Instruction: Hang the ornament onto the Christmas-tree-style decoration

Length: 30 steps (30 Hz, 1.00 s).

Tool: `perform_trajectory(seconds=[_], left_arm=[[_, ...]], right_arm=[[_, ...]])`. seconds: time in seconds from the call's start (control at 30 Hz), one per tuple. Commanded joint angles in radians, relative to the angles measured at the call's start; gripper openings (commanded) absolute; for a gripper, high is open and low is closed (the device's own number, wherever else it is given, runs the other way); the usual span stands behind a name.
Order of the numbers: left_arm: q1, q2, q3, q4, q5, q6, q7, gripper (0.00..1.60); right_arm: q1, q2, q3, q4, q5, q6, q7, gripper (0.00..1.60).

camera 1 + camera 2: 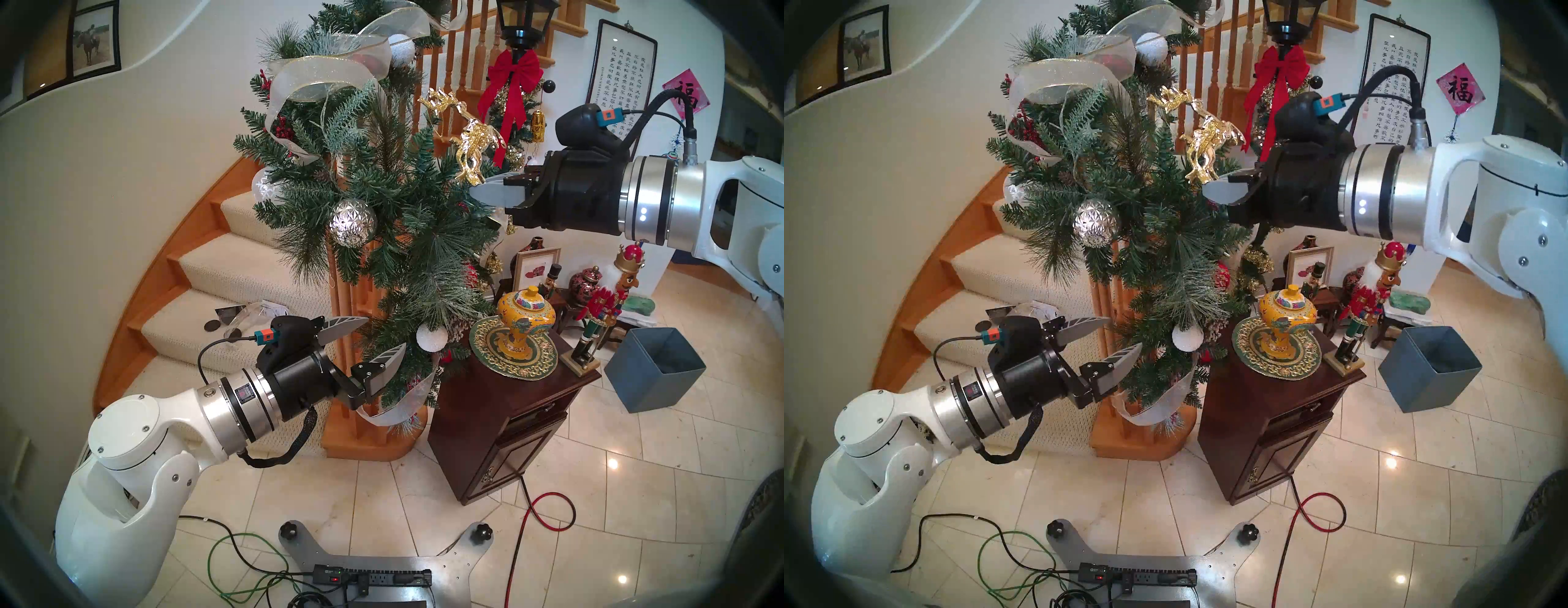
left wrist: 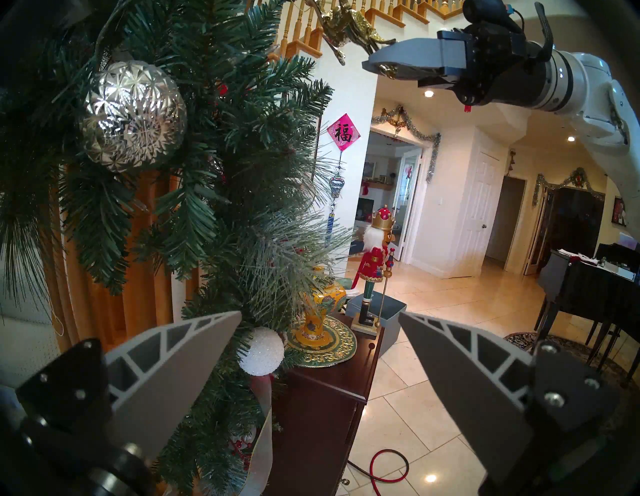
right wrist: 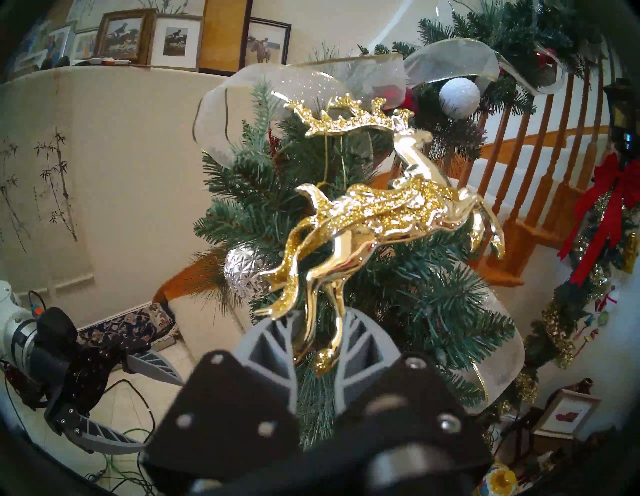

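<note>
Jaws of the right gripper [image 1: 488,192] are pinching the legs of the gold reindeer [image 1: 471,146] beside the garland [image 1: 382,204]; left gripper [image 1: 377,339] jaws are gaping wide, empty, lower down. The reindeer's thin string is barely showing against the needles, its far end hidden.

A private home's entrance hall, dressed for Christmas: a carpeted wooden staircase [image 1: 237,271] curves up at ten o'clock, framed photographs [image 3: 176,41] line the wall ledge, nutcrackers [image 1: 606,305] and a yellow porcelain jar [image 1: 524,322] crowd a dark cabinet [image 1: 509,424] on marble floor tiles [image 1: 636,488].
</note>
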Motion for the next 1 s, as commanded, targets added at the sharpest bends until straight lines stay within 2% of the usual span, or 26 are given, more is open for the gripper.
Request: perform_trajectory(seconds=[0.0,0.97], left_arm=[[-0.002,0.000,0.000,-0.004,0.000,-0.001,-0.001,1.60],[-0.002,0.000,0.000,-0.004,0.000,-0.001,-0.001,1.60]], right_arm=[[0.026,-0.001,0.007,-0.002,-0.004,-0.008,-0.003,0.00],[0.072,-0.001,0.002,-0.043,-0.012,-0.008,-0.005,0.00]])
